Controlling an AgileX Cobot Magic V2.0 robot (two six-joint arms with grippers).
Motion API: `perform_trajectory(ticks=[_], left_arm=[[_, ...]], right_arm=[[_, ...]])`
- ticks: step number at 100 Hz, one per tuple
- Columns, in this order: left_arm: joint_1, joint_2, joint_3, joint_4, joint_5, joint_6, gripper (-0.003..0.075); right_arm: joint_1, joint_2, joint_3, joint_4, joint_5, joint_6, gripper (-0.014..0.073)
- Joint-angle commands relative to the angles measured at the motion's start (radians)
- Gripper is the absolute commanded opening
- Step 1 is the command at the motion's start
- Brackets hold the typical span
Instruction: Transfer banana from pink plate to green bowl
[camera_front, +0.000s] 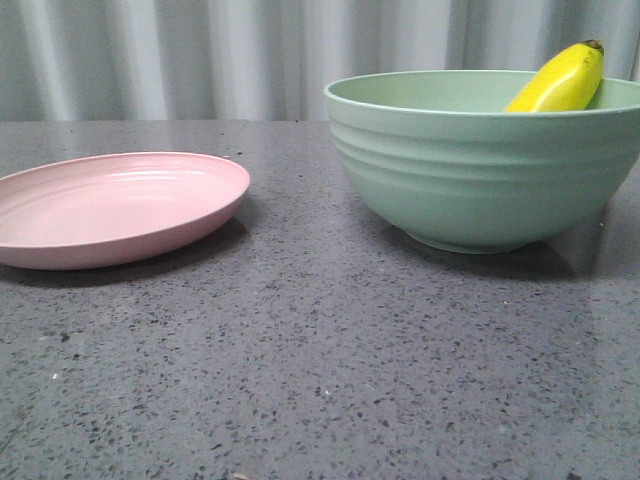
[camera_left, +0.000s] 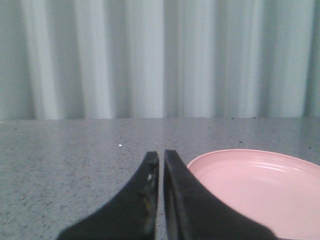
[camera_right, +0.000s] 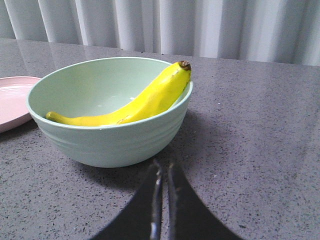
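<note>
The yellow banana lies inside the green bowl, its dark tip leaning over the rim. In the front view the banana's tip end sticks up above the bowl at the right. The pink plate sits empty at the left; it also shows in the left wrist view and at the edge of the right wrist view. My left gripper is shut and empty beside the plate. My right gripper is shut and empty, close to the bowl's base. Neither gripper shows in the front view.
The grey speckled table carries both dishes. A pale pleated curtain hangs behind the table's far edge.
</note>
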Motion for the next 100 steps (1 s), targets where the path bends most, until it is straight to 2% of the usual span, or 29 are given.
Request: perform_trajectory(ticks=[1,15,34,100], left_arm=[[0.047,-0.018,0.010,-0.016,-0.021,-0.005,-0.0020],[0.088,-0.073,0.010,-0.014,0.133,-0.005,-0.0020],[0.089,-0.071,0.010,-0.005,0.352,-0.003,-0.0020],[0.089,-0.071,0.010,-0.012,0.343,-0.003,-0.0020]], right_arm=[[-0.002,0.010,-0.024,-0.011,-0.076,-0.005,-0.0064],[-0.002,0.010,-0.024,-0.011,-0.076,-0.005,-0.0064],[-0.002,0.010,-0.024,-0.011,-0.076,-0.005,-0.0064],[-0.002,0.010,-0.024,-0.011,-0.076,-0.005,-0.0064]])
